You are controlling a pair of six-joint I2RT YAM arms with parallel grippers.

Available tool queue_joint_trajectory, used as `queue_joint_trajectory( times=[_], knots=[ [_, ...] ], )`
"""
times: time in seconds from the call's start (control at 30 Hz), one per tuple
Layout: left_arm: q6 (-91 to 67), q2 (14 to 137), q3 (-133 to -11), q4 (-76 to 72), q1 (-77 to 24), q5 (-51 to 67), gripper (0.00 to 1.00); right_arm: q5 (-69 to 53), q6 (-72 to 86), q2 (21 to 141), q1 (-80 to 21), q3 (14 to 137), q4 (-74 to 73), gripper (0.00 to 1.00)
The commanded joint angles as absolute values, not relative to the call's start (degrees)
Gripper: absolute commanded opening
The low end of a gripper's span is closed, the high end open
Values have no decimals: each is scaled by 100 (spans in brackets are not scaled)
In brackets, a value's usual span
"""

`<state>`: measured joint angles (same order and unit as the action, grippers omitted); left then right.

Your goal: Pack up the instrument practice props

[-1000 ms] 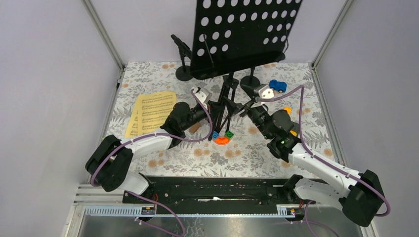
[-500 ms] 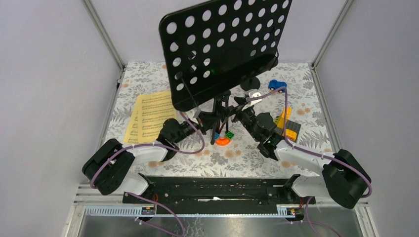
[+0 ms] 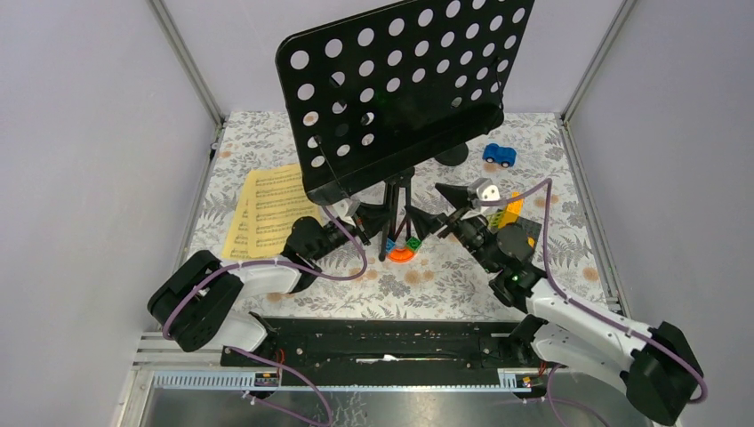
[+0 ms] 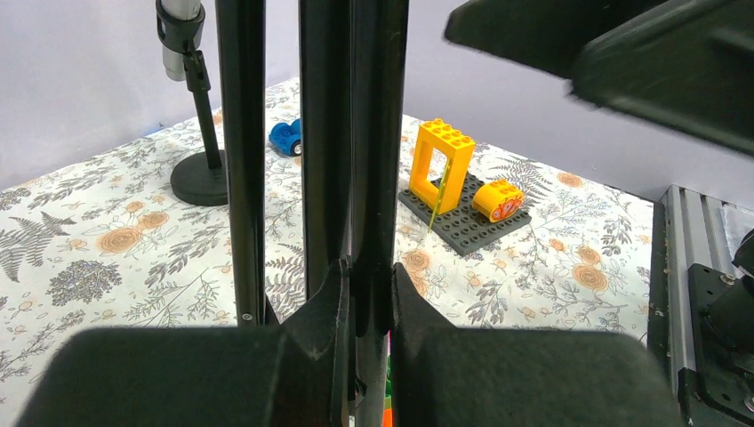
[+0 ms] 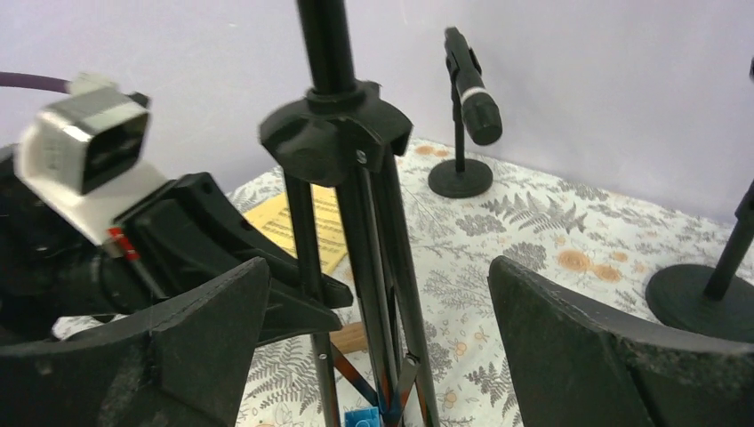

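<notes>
Music rack point(image 3: 400, 89), just one, has swung left, pinched by left gripper point(image 4: 366, 294); right gripper point(image 3: 436, 209) gapes; two mic holders point(image 5: 460, 181) behind.

arms: left arm point(image 3: 267, 276) and right arm point(image 3: 578, 320) white shells, bulky black joints | cables: purple cable point(image 5: 31, 82) along each arm | wrist camera point(image 5: 84, 138): white-grey box | fingers point(image 5: 200, 338): matte black wedges | right arm: small green light point(image 3: 516, 278) | base rail point(image 3: 382, 342): black

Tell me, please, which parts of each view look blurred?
Left wrist: the left gripper, shut on the black tripod-legged music rack, is a soft dark blur; the yellow window-frame toy block is sharp. Right wrist: the right gripper looks soft-edged. Top external: evenly lit, sharp.
</notes>
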<state>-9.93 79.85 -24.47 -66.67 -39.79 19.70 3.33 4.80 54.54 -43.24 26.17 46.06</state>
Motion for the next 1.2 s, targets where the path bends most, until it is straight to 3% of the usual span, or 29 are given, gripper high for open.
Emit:
queue_joint_trajectory(
  times=[0.0,0.47,0.73,0.77,0.87,0.93,1.03,1.17],
  knots=[
    [-1235,7998,-2478,-6784,-4016,2033,0,15,384,5024,-4362,2562,4287,100],
    [-1318,8086,-2334,-6882,-4015,2052,0,-221,788,7044,-4378,3491,5882,100],
    [-1353,7942,-2143,-6816,-4009,2058,0,221,480,8023,-4432,3691,6464,100],
    [-1358,7905,-2118,-6767,-4009,2034,5,253,395,8159,-4437,3713,6557,99],
    [-1444,7778,-2026,-6591,-4003,1856,45,322,204,8505,-4462,3785,6787,96],
    [-1482,7652,-1954,-6417,-4003,1779,60,314,133,8697,-4456,3860,6893,93],
    [-1547,7407,-1739,-6231,-4008,1740,68,325,58,8969,-4469,3954,7115,85],
    [-1678,6999,-1387,-6076,-4007,1614,71,355,26,9259,-4466,4053,7248,64]
  ],
)
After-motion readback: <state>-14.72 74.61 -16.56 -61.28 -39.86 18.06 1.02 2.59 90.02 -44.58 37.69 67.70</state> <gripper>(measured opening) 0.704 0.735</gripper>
